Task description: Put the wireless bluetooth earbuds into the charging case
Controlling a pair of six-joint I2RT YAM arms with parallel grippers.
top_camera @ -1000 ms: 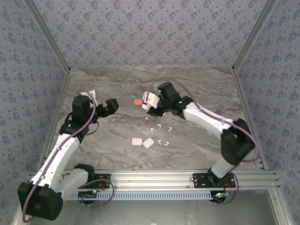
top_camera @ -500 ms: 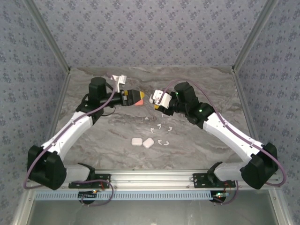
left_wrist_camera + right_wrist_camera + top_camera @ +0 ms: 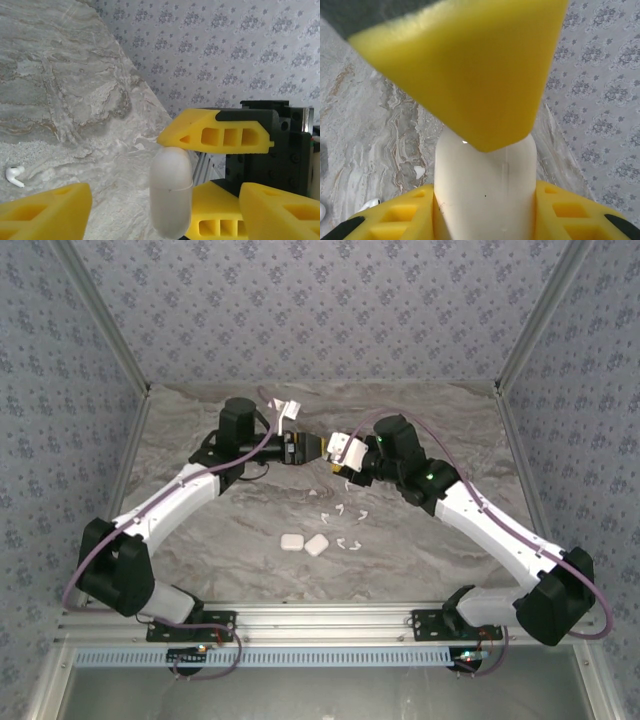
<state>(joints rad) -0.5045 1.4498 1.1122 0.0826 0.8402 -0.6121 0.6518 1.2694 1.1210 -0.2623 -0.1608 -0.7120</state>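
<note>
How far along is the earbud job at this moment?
Done: nothing visible; white earbuds lie loose on the table, beside two shut cases. In hand: the right pincer grips a white case, lid shut, with the left pincer open either side of it. Left: open it, seat the buds.

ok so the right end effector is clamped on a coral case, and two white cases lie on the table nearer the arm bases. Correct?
Not quite. The case clamped in the right end effector is white, not coral, as the right wrist view shows. The rest holds: two white cases lie on the table nearer the arm bases.
</note>
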